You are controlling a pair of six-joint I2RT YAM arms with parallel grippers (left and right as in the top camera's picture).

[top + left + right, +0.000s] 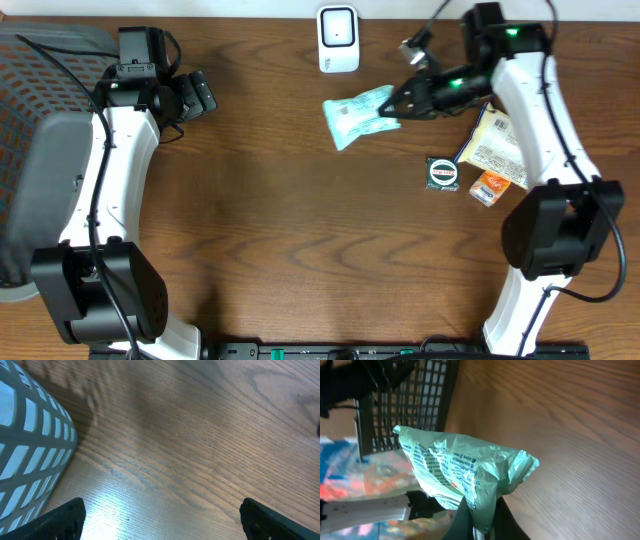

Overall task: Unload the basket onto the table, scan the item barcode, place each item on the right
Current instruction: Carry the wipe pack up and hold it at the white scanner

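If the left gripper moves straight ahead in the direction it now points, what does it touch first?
Probably the bare table: the left gripper, open, sees only wood ahead. Its tilt is unclear; if level, the green packet comes first.

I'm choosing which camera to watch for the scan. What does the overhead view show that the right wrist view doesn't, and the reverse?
Only the overhead plainly shows the white scanner at the far edge, the open left end effector, and three items by the right arm: a yellow packet, a black square pack and an orange packet. Only the right wrist view shows the fine print on the green packet and the fingers pinching its lower edge. Both show that packet in the shut right end effector, the mesh basket and the wooden table.
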